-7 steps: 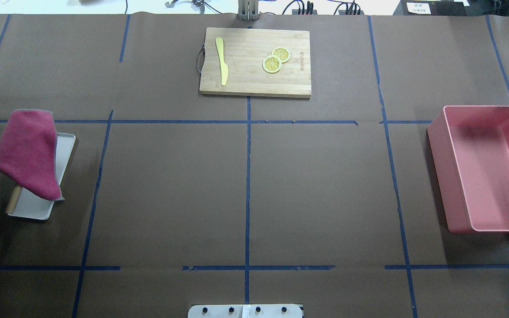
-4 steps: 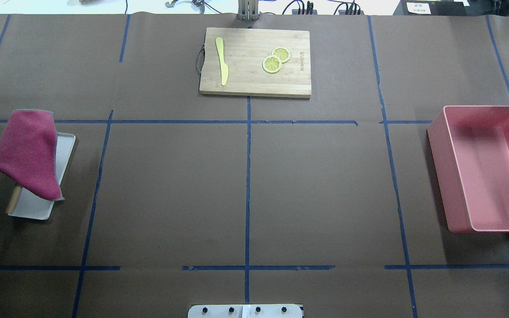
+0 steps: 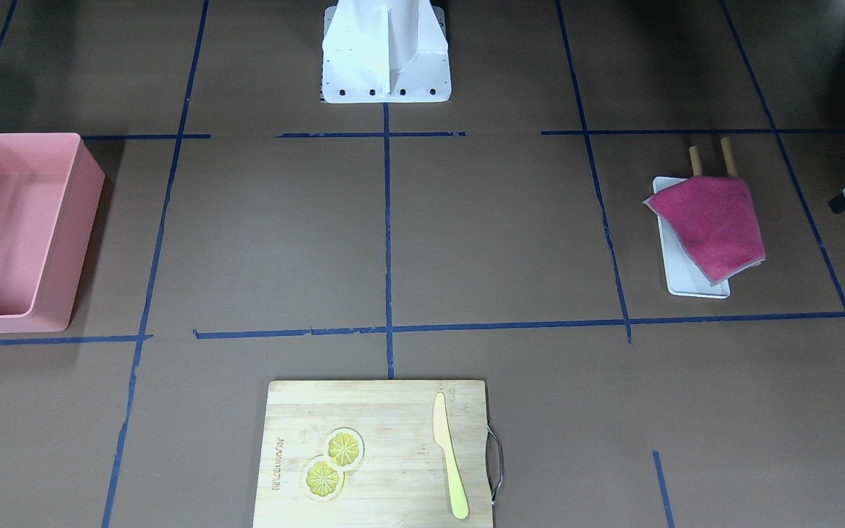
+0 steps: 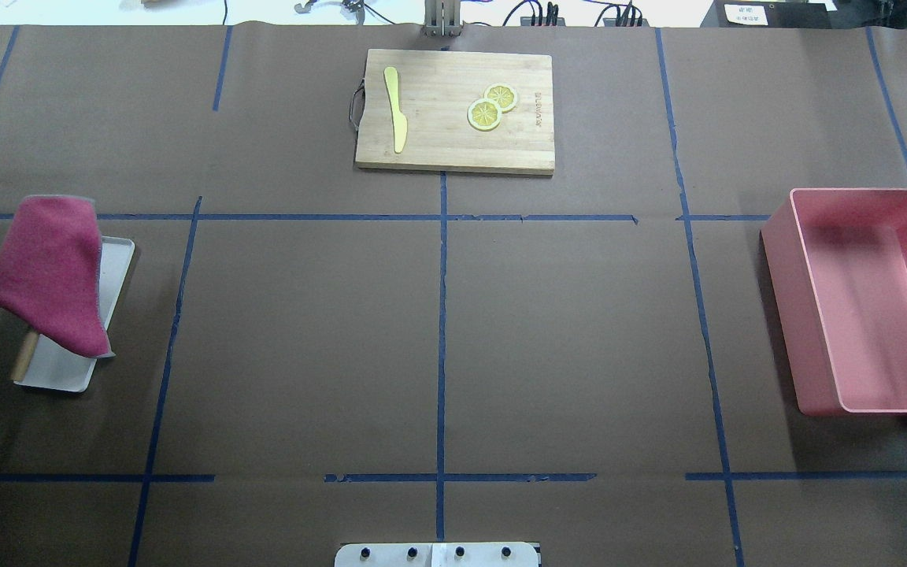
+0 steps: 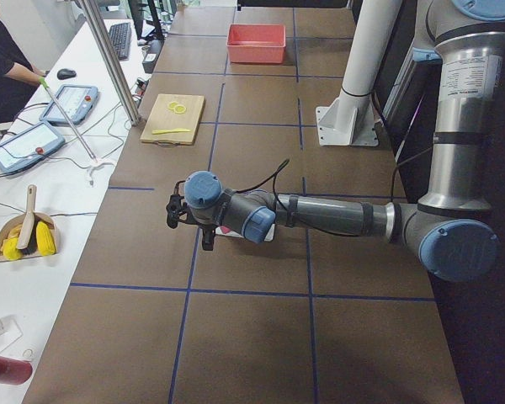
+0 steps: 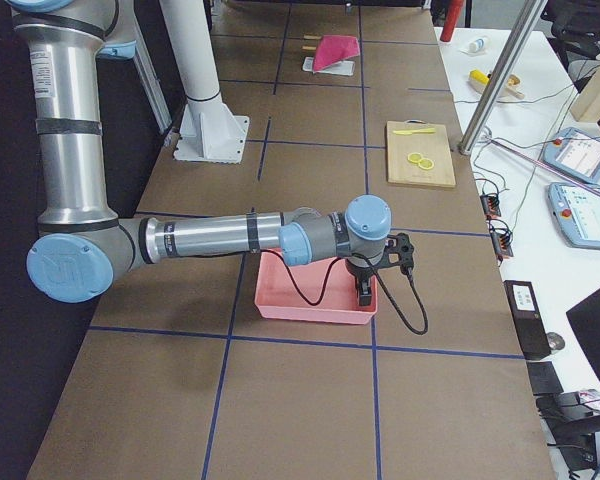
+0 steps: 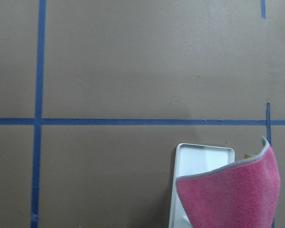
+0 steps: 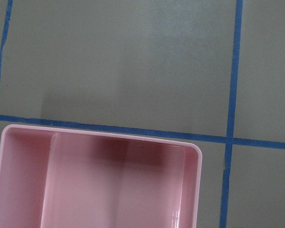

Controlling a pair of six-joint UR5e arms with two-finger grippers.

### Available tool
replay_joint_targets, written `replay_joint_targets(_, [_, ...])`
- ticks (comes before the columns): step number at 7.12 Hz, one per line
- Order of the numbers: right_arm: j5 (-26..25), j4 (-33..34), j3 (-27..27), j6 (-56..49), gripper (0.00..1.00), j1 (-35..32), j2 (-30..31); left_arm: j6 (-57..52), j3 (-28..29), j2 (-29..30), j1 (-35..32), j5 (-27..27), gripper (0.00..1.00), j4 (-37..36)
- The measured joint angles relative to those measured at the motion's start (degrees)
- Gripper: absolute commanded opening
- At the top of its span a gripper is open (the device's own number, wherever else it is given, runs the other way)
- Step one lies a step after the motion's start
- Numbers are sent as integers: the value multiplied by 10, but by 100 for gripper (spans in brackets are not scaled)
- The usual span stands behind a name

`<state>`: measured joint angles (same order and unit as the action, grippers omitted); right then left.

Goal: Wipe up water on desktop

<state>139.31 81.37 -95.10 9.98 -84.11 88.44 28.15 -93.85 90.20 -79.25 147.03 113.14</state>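
Observation:
The desktop (image 4: 304, 331) is a matte brown top marked by blue tape lines; no wet patch shows on it. A pink cloth (image 4: 48, 272) hangs over two wooden pegs above a white tray (image 4: 60, 370) at the left end; it also shows in the front view (image 3: 708, 224) and the left wrist view (image 7: 232, 199). My left gripper (image 5: 207, 242) hovers over the table near that cloth. My right gripper (image 6: 365, 292) hovers over the pink bin (image 6: 315, 298). Both show only in the side views, and both are open.
A bamboo cutting board (image 4: 453, 110) with a yellow knife (image 4: 396, 110) and two lemon slices (image 4: 491, 106) lies at the far middle. The pink bin (image 4: 867, 299) stands at the right end. The robot's white base (image 3: 386, 51) stands at the near edge.

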Motion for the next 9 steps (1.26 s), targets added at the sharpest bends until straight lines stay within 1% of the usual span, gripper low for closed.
replay_joint_targets(2, [6,0,-2,0,100,1,0,84,0,0,48,1,100,74])
replay_joint_targets(3, [18,0,-3,1,100,2,1,109,1,1,70,2,99,99])
replay_joint_targets(4, [26,0,-5,4,100,3,0,119,0,1,84,2,93,109])
replay_joint_targets(6, [30,0,-17,29,100,12,0,123,4,1,93,3,78,113])
replay_joint_targets(8, [31,0,-27,45,100,23,0,123,7,4,98,3,70,113])
replay_joint_targets(9, [31,0,-28,55,100,28,-3,123,7,5,99,3,68,112])
